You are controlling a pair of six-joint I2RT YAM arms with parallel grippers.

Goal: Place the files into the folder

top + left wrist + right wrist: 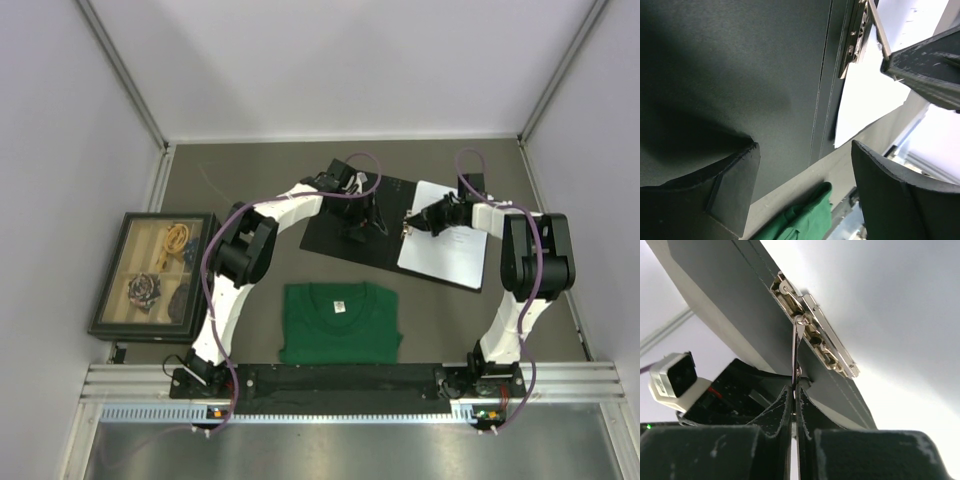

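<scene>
Files (452,248) are seen as white printed sheets lying on the right half of the opened folder (338,238), which is spread flat on the bench (250,175) beyond a green T-shirt (340,322). The right end effector (794,396) is clenched on the wire lever (795,347) of the metal clip (815,340). The left end effector (804,150) is held released over the black left face
</scene>
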